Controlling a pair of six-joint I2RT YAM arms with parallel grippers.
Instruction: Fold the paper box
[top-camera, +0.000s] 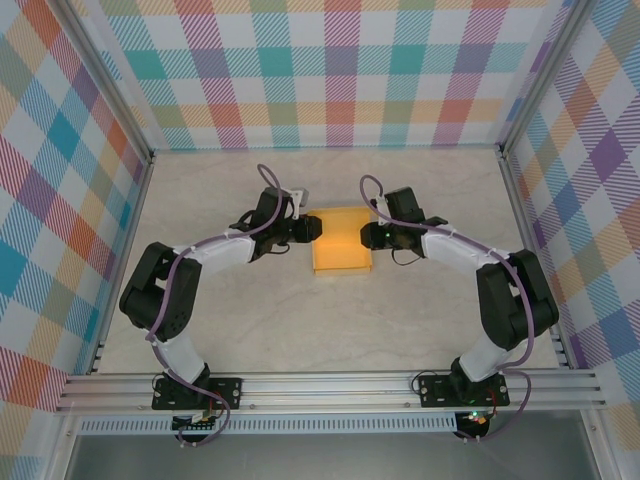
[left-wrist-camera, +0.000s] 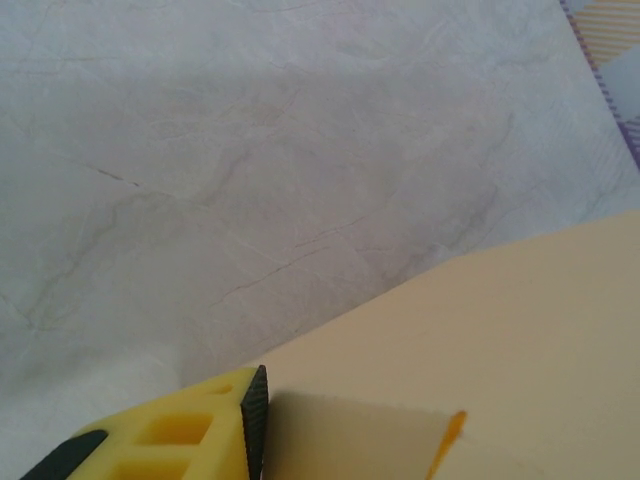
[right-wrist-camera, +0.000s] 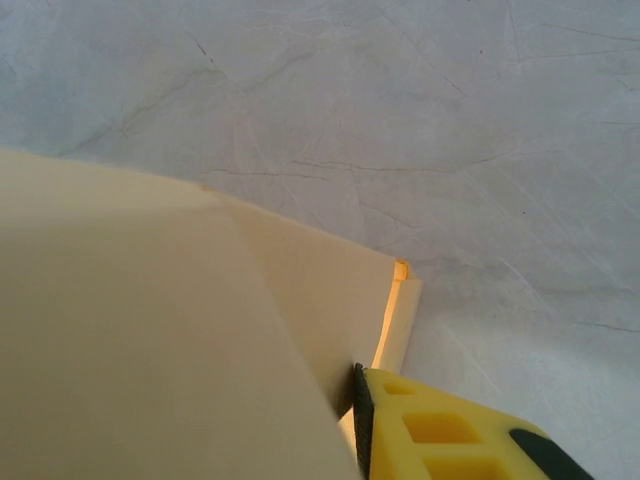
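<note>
Closest to my left wrist camera, down at seven o'clock, sits one yellow finger (left-wrist-camera: 170, 440) of my left gripper (top-camera: 308, 230). Its black pad faces three o'clock and lies right against a pale flap (left-wrist-camera: 350, 440) of the paper box (left-wrist-camera: 520, 330). The box's card spreads from five o'clock up to three o'clock and covers my other finger, so I cannot tell whether this gripper is pinching the flap or merely standing against it. A thin orange edge of that flap stands up at about five o'clock. Beyond the card lies the grey marbled table (left-wrist-camera: 250, 150). On my right wrist the picture is mirrored: a yellow finger (right-wrist-camera: 450, 435) comes in at five o'clock, its black pad turned toward nine o'clock and touching the card. The box fills everything from nine o'clock round to seven o'clock. A narrow folded strip with a bright orange tip rises just above that pad. Here too the second finger is under the card, so I cannot tell whether my right gripper (top-camera: 374, 237) is clamped on it. From above, the box is a yellow-orange rectangle near the middle of the table, lying a little toward twelve o'clock. My left gripper meets its nine o'clock edge and my right gripper its three o'clock edge, both arms bent in from the near corners. Checked walls (top-camera: 340, 70) stand around the table at nine, twelve and three o'clock.
</note>
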